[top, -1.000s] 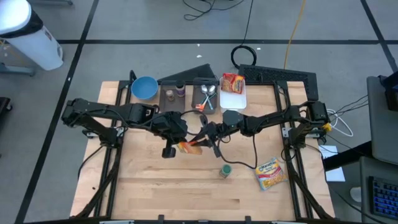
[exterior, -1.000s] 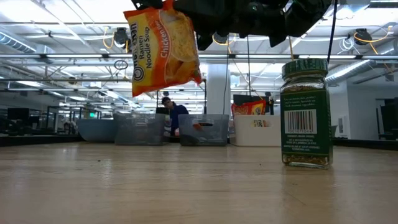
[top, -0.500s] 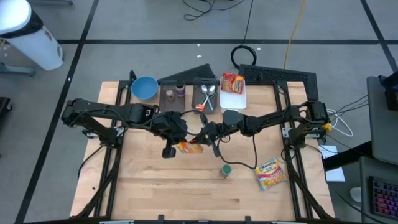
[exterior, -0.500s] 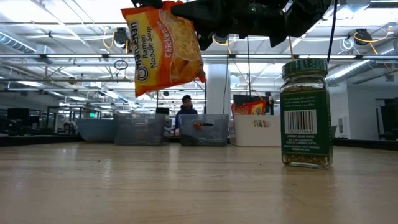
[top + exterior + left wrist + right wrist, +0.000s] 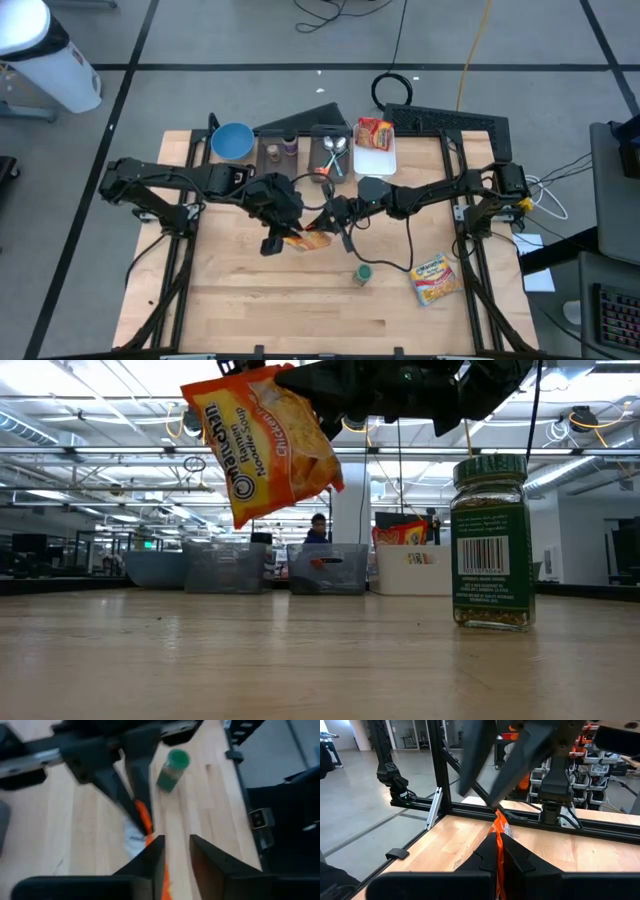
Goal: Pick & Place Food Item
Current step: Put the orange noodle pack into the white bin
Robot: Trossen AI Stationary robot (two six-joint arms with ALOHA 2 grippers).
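An orange ramen noodle packet (image 5: 262,448) hangs in the air over the middle of the table (image 5: 250,300). My right gripper (image 5: 498,841) comes in from the table's right and is shut on it. My left gripper (image 5: 177,842) reaches in from the left, slanting down, and its fingers stand apart. The packet's orange edge (image 5: 162,875) runs between those fingers, close to one of them. In the high view both grippers meet over the packet (image 5: 308,238). The low view shows the grippers only as a dark mass at the picture's top. My right gripper pinches the packet's upper edge (image 5: 499,826) between its two fingers. The fingers lie level and come from the table's right. The packet hangs slanted below them, clear of the table. My left gripper has the packet's edge beside one open finger (image 5: 152,857); whether it touches, I cannot tell.
A green-lidded spice jar (image 5: 364,274) stands upright near the front, right of centre. A yellow packet (image 5: 433,279) lies flat at the front right. Along the far edge are a blue bowl (image 5: 232,141), small bins with spoons (image 5: 335,152), and a white bin of packets (image 5: 375,145).
The ramen packet hung nearly upright a second ago. It has since tipped to a slant while staying clear of the table. My left wrist has turned a little above it. Neither arm has shifted across the table.
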